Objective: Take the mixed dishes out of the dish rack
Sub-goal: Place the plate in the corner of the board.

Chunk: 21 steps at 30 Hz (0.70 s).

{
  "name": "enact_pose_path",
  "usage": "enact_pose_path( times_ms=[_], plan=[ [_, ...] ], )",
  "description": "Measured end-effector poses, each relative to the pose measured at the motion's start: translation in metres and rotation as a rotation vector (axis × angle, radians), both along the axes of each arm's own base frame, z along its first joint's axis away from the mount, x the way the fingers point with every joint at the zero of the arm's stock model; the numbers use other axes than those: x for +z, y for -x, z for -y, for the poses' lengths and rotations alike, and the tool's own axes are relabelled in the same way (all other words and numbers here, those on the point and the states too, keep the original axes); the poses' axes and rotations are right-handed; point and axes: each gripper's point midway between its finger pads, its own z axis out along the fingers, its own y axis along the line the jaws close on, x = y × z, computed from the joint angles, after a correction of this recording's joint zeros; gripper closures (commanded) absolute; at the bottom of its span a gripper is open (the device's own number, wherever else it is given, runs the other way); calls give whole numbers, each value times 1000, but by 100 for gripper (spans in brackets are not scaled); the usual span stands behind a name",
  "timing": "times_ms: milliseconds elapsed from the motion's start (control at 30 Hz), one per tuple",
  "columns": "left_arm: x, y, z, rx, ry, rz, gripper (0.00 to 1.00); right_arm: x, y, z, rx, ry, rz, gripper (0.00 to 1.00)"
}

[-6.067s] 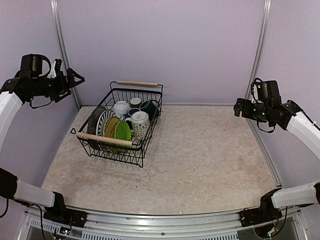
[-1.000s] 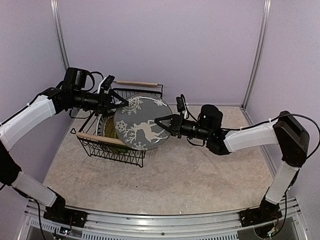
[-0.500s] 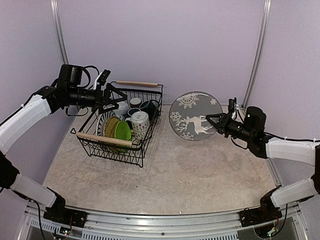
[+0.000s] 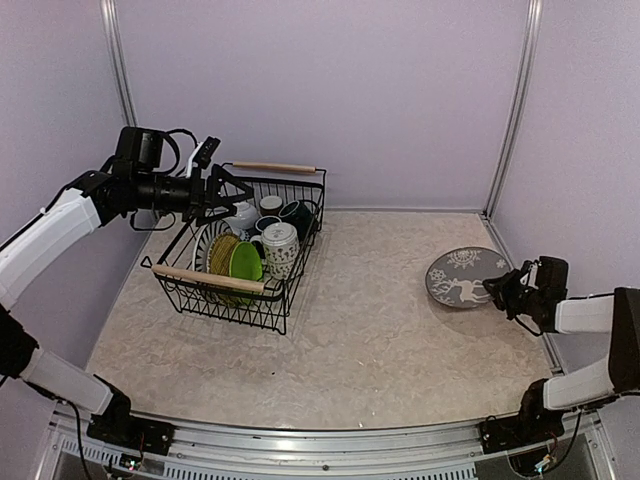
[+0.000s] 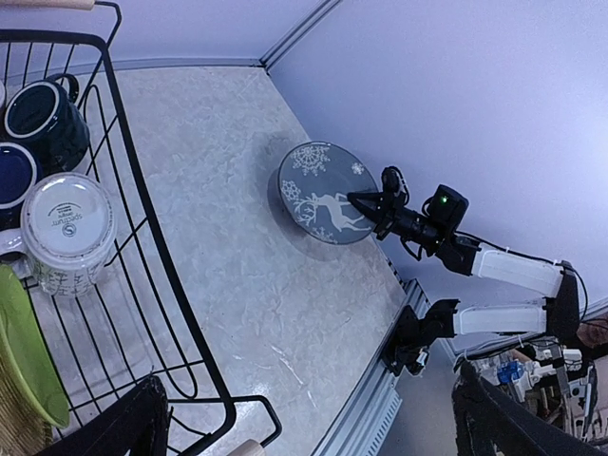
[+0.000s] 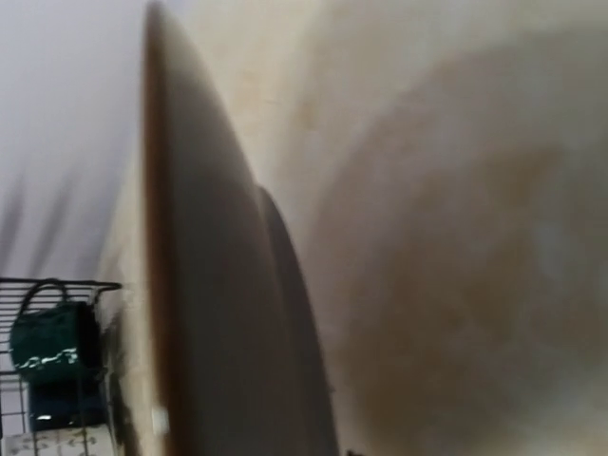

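- Your left gripper (image 4: 226, 188) hangs in the air over the far left edge of the dish rack (image 4: 236, 306). Its jaws are spread wide and there is nothing between them.
- Your right gripper (image 4: 497, 291) is clamped narrow on the rim of a grey reindeer plate (image 4: 458, 278), gripping the side that faces the right edge of the table (image 4: 380, 340).
- That plate sits low by the right edge of the table, about midway along it and well apart from the rack. You can't tell whether its underside touches the surface.
- From the right wrist the plate (image 6: 190, 285) shows only edge-on and blurred.
- The rack stands toward the far left corner of the table.
- It holds a lime green plate (image 4: 246, 261) and a woven yellow plate (image 4: 221, 252) on edge, with a patterned white mug (image 4: 280, 246) just beside them.
- Dark mugs (image 4: 297, 214) sit at its far end.
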Motion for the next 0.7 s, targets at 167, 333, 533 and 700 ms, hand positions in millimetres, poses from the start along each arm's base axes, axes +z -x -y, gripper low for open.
enact_pose_path(
  times_ms=[167, 333, 533, 700],
  plan=[
    [2, 1, 0, 0, 1, 2, 1, -26, -1, 13, -5, -33, -59, 100],
    [3, 2, -1, 0, 2, 6, 1, -48, -3, 19, 10, -50, -100, 100],
    [5, 3, -1, 0, 5, 12, 1, -48, -14, 23, 52, -31, -72, 88],
    [5, 3, -2, 7, -1, 15, 1, -47, -20, 27, 74, 17, -61, 85]
  ],
)
